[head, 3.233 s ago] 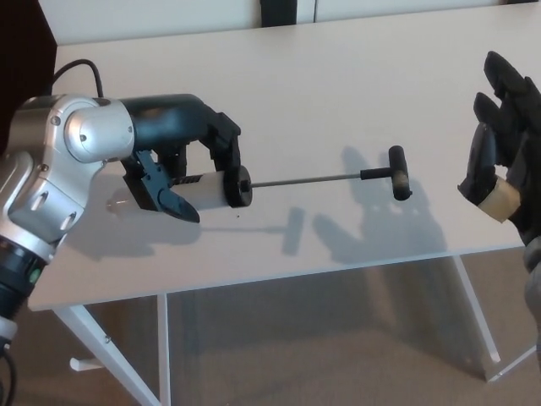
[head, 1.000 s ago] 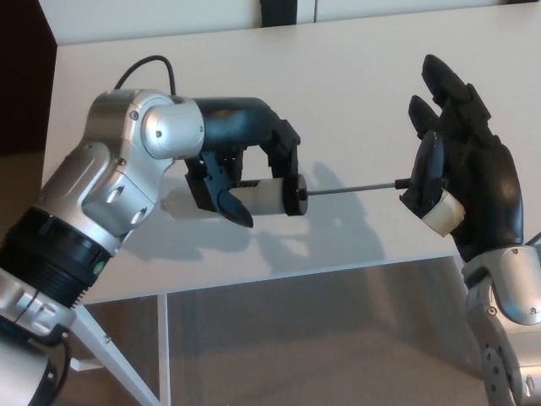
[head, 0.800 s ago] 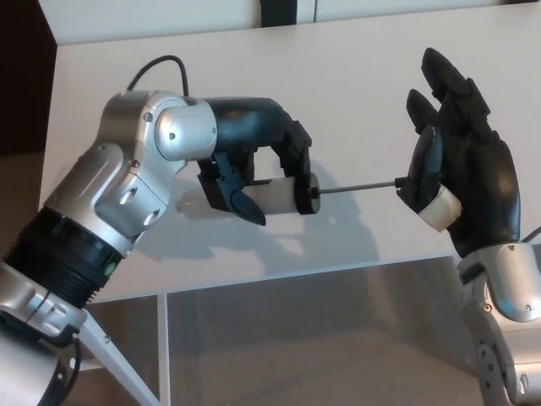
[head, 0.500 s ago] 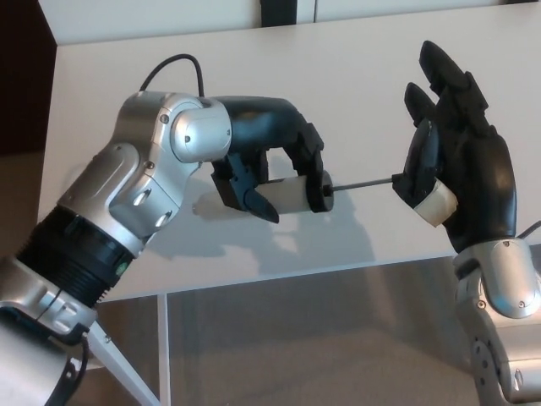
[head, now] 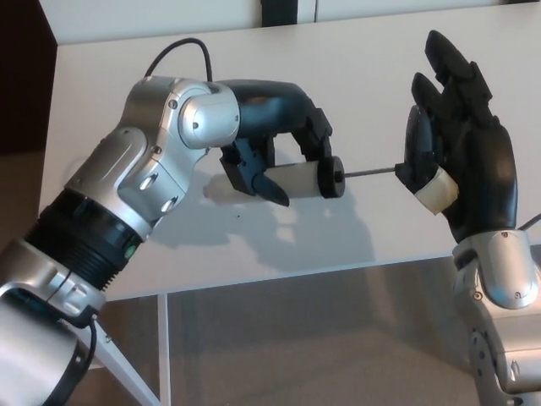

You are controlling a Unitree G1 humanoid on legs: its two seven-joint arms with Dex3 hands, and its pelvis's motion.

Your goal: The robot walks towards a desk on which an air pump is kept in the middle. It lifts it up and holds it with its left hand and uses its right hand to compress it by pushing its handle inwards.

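Observation:
My left hand [head: 279, 139] is shut on the air pump [head: 300, 179], a white barrel with a black end cap, held level above the white desk [head: 338, 68]. A thin dark rod [head: 369, 172] runs right from the cap to my right hand [head: 461, 161]. The right hand stands upright with its fingers spread, its palm against the rod's end. The pump's handle is hidden behind that hand. Only a short length of rod shows between cap and palm.
The desk's front edge [head: 338, 269] runs across below both hands, with a white leg frame [head: 118, 359] and tan floor beneath. A black cable [head: 182, 49] loops off my left arm. Dark objects stand at the desk's far edge.
My left hand has carried the pump to the right and slightly up, toward the right palm. The visible rod has grown shorter. The right hand has stayed nearly in place.

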